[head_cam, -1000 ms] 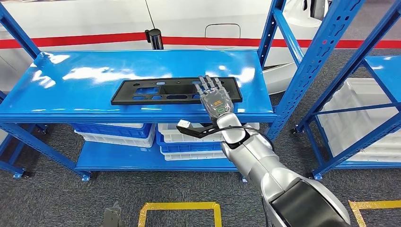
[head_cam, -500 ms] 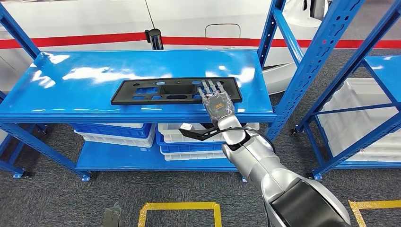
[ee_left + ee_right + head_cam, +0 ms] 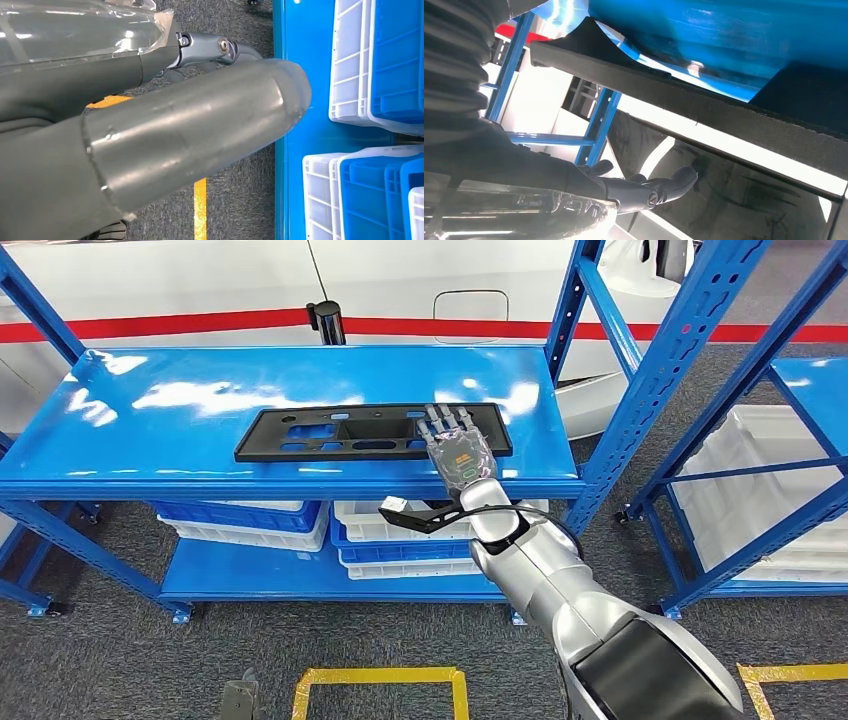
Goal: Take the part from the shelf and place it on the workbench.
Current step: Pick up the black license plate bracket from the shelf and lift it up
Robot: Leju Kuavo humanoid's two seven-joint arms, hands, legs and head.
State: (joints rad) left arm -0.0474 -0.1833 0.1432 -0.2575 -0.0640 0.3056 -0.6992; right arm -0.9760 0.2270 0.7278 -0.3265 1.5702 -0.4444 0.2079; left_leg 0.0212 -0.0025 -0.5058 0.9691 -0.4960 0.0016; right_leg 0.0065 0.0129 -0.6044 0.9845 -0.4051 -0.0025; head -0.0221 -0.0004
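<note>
While right hand (image 3: 458,452) rests flat on part (image 3: 340,433).

The right arm (image 3: 560,585) is polished silver with rounded segments and a black shoulder cover. A thin black cable loops at the wrist. The right robot hand (image 3: 459,450) has grey segmented fingers and an orange-and-green marked back.

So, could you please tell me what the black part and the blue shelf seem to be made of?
The black part looks like matte moulded plastic: dull, thin, with cutouts. The blue shelf looks like glossy painted metal: it shows bright reflections, and its uprights are perforated. Neither can be told for certain.
</note>
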